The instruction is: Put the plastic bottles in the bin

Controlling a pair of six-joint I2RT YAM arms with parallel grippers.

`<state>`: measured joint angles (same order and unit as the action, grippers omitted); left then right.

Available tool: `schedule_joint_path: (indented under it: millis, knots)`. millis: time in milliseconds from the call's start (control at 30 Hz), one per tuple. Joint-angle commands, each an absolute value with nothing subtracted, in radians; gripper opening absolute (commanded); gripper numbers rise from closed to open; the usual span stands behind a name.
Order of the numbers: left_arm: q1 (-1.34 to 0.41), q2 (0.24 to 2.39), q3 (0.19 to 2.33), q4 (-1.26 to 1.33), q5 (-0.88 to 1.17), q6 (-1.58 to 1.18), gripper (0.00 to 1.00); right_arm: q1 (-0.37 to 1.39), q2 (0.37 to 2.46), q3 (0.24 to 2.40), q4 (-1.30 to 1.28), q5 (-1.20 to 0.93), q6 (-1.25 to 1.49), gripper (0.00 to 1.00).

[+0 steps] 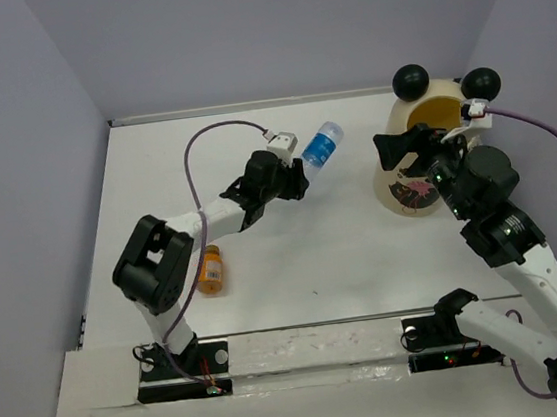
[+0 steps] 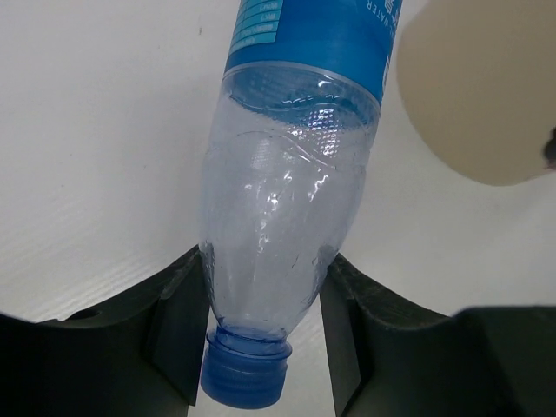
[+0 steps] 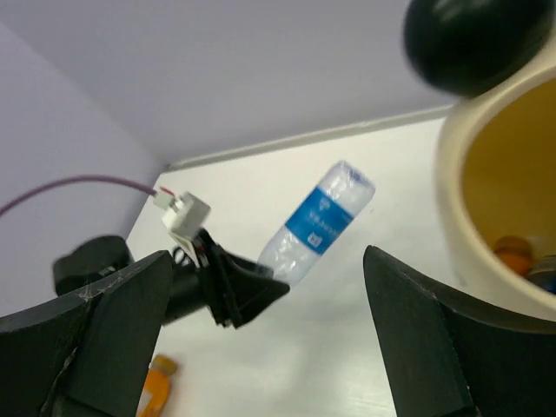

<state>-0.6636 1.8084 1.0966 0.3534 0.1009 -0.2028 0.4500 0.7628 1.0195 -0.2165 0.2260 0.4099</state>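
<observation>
Our left gripper (image 1: 297,169) grips the blue-labelled bottle (image 1: 321,146) by its neck, base toward the bin (image 1: 398,193); our right gripper (image 1: 404,144) gapes beside it.

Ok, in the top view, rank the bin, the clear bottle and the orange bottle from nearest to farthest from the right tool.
1. Bin: the right tool is at its rim, on the left side.
2. Clear bottle: further left, gripped by the left tool.
3. Orange bottle: far left, lying toward the near edge.
</observation>
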Motion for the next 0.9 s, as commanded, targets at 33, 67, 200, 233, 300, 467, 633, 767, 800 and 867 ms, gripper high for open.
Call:
schedule_joint_path:
  millis: [33,67,200,233,300,467,633,767,800,867]
  knots:
    - [-0.664,1.486,0.852,0.598,0.136,-0.337,0.43,0.449,0.816,0.925,-0.094,-0.086,0.632,0.96]
    - [-0.669,1.45,0.824,0.613,0.149,-0.362,0.43,0.449,0.821,0.911,-0.057,-0.089,0.647,0.97]
    - [-0.718,1.298,0.717,0.632,0.187,-0.383,0.43,0.449,0.867,0.884,0.029,-0.165,0.699,1.0]
    - [-0.748,1.246,0.7,0.632,0.187,-0.387,0.43,0.449,0.9,0.885,0.041,-0.199,0.707,1.0]
    - [-0.765,1.195,0.646,0.632,0.19,-0.417,0.43,0.459,0.933,0.9,0.034,-0.261,0.716,1.0]
    - [-0.808,1.059,0.56,0.673,0.23,-0.471,0.43,0.468,0.954,0.864,0.07,-0.247,0.745,1.0]
    - [-0.831,1.031,0.561,0.676,0.296,-0.46,0.44,0.477,0.976,0.859,0.112,-0.276,0.756,0.98]
    - [-0.836,1.02,0.557,0.675,0.327,-0.454,0.49,0.477,0.957,0.874,0.14,-0.249,0.75,0.72]
    - [-0.836,1.017,0.557,0.672,0.325,-0.45,0.51,0.477,0.951,0.874,0.138,-0.239,0.744,0.62]
    - [-0.836,1.011,0.561,0.648,0.312,-0.443,0.65,0.477,0.921,0.897,0.123,-0.188,0.72,0.4]
